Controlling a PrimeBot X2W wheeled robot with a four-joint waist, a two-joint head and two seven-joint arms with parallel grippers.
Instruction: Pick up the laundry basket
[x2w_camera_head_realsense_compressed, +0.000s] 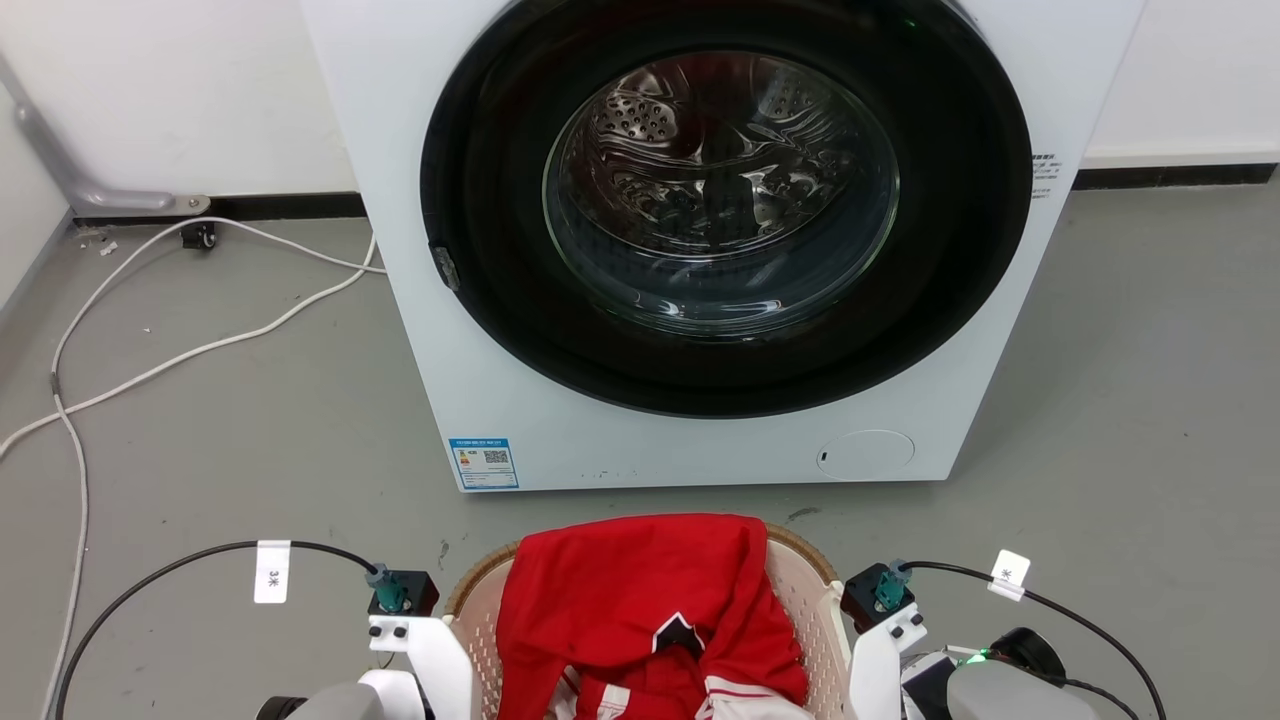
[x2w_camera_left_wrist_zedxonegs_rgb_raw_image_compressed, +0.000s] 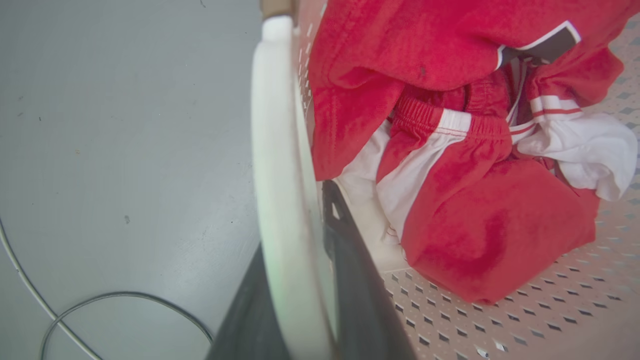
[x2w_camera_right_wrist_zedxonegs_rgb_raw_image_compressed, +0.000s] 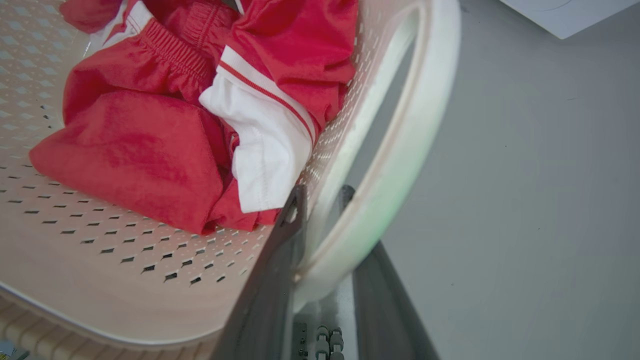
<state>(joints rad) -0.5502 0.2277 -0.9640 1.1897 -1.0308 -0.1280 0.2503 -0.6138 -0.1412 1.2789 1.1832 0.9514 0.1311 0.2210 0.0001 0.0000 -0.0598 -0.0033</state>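
Two grippers hold the laundry basket (x2w_camera_head_realsense_compressed: 805, 615) symmetrically, one at each side, directly below the head camera. Nearest, in the left wrist view, the left gripper (x2w_camera_left_wrist_zedxonegs_rgb_raw_image_compressed: 295, 235) has its dark fingers (x2w_camera_left_wrist_zedxonegs_rgb_raw_image_compressed: 350, 280) closed across the white left-side handle (x2w_camera_left_wrist_zedxonegs_rgb_raw_image_compressed: 277, 140), one finger on the outer face and one between the handle and the perforated pink wall. In the right wrist view the right gripper (x2w_camera_right_wrist_zedxonegs_rgb_raw_image_compressed: 324, 200) mirrors this, its fingers (x2w_camera_right_wrist_zedxonegs_rgb_raw_image_compressed: 270, 290) pinching the lower bend of the right-side handle (x2w_camera_right_wrist_zedxonegs_rgb_raw_image_compressed: 415, 125). Gripping the handles rather than the brown woven-look rim (x2w_camera_head_realsense_compressed: 480, 580) gives each arm a firm bar to clamp, and opposed holds should keep the load level in a lift. Inside, a heap of red-and-white clothes (x2w_camera_head_realsense_compressed: 640, 600) lies toward the middle and drapes over the far rim, so its weight appears roughly shared between the arms. The basket occupies the lower centre of the head view, over the grey floor (x2w_camera_head_realsense_compressed: 250, 430); whether its base has left the floor cannot be told. Just beyond it stands a white front-loading washer (x2w_camera_head_realsense_compressed: 560, 430), its round dark-framed door (x2w_camera_head_realsense_compressed: 720, 200) facing the basket, which probably explains the basket's position. Farthest left, pale cables (x2w_camera_head_realsense_compressed: 200, 350) trail across the floor toward the wall, well apart from the basket.
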